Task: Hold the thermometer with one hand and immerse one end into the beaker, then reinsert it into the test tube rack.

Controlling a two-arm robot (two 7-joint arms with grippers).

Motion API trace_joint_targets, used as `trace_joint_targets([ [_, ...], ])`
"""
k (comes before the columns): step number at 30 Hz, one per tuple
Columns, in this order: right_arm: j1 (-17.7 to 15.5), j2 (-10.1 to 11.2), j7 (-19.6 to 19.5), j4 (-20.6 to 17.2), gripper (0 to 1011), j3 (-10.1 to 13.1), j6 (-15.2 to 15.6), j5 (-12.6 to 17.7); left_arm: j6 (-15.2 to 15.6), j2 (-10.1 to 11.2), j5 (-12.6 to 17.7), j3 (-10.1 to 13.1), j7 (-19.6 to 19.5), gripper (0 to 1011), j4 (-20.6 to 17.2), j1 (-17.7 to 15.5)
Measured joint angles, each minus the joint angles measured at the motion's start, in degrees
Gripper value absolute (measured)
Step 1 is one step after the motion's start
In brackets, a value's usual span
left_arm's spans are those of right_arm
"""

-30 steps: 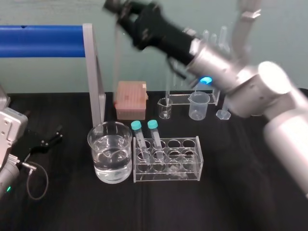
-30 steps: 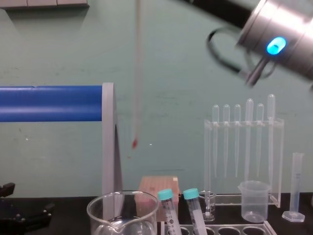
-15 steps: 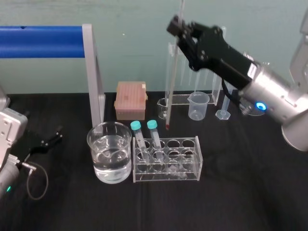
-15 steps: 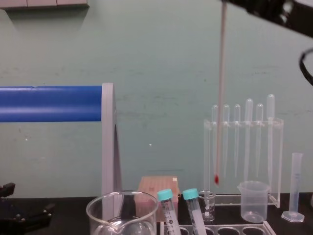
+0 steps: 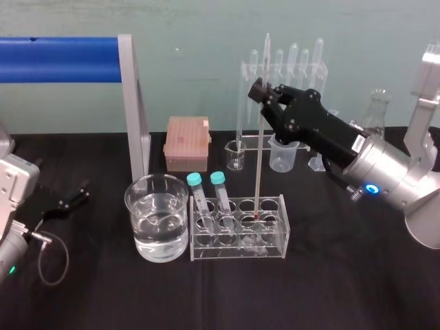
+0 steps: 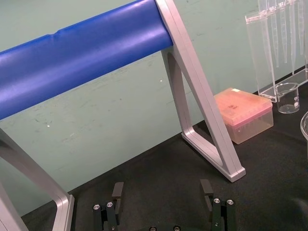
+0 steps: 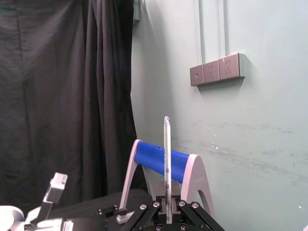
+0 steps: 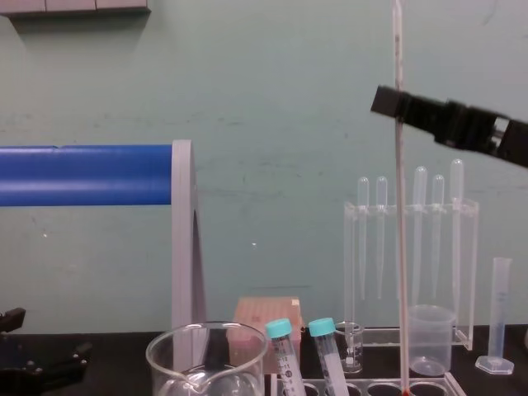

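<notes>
My right gripper (image 5: 262, 94) is shut on the thermometer (image 5: 260, 165), a thin glass rod held upright above the test tube rack (image 5: 275, 244). Its red tip (image 5: 256, 216) is just over the rack's top, not yet in a hole. In the chest view the thermometer (image 8: 402, 247) runs from the top edge down to the rack (image 8: 371, 386), with the gripper (image 8: 389, 102) clamped high on it. The right wrist view has the rod (image 7: 167, 163) rising from between the fingers. The beaker (image 5: 141, 227), part full of water, stands just left of the rack. My left gripper (image 6: 161, 192) rests open at the far left.
Two teal-capped tubes (image 5: 194, 180) lean in the rack's left holes. Behind it are a pink tip box (image 5: 187, 141), a small glass beaker (image 5: 235, 155), a plastic beaker (image 5: 283, 151) and a pipette stand (image 5: 282, 69). A blue bar on a grey frame (image 5: 130, 103) stands behind the beaker.
My right gripper has carried the thermometer from above the beaker to the right and down. Its red tip has dropped from mid-air to just over the rack's top.
</notes>
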Motion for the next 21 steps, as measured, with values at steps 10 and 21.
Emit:
trace_joint_targets([
  [10,0.95,-2.54,1.61,3.41,53,-0.53,-1.79,-0.67,0.0,0.0,0.0,0.0,0.0,1008,0.0,0.0],
  [21,1.5,-2.95,3.12,6.29,53,-2.27,-1.81,-2.91,0.0,0.0,0.0,0.0,0.0,1008,0.0,0.0],
])
